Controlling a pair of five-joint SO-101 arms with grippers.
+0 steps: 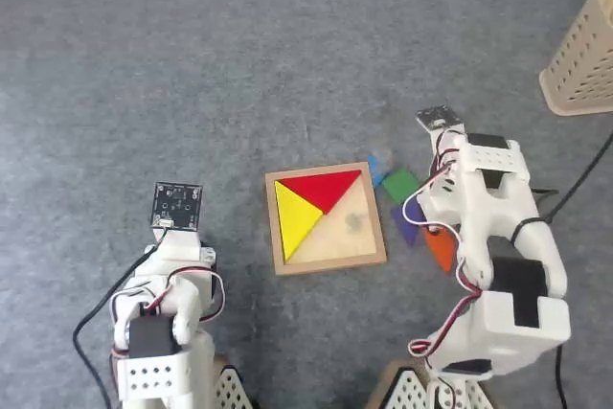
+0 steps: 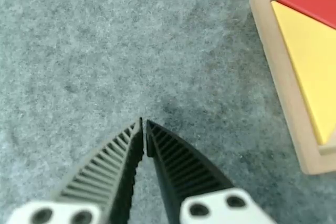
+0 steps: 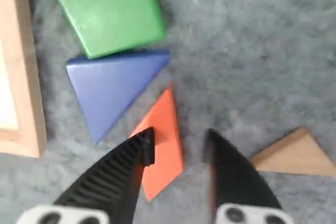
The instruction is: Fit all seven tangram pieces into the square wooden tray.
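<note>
I see the square wooden tray (image 1: pixel 271 227) at the centre of the high view on the grey worktop (image 1: pixel 192 74). It holds a red triangle (image 1: pixel 321 189) and a yellow triangle (image 1: pixel 292 217). Just right of it lie a light blue piece (image 1: pixel 379 171), a green piece (image 1: pixel 399 185), a dark blue triangle (image 1: pixel 404 222) and an orange piece (image 1: pixel 441 248). My right hand (image 3: pixel 178 142) is spread over the orange piece, with a plain wood triangle (image 3: pixel 294 156) nearby. My left hand (image 2: pixel 144 124) is pressed together, low over the worktop left of the tray.
</note>
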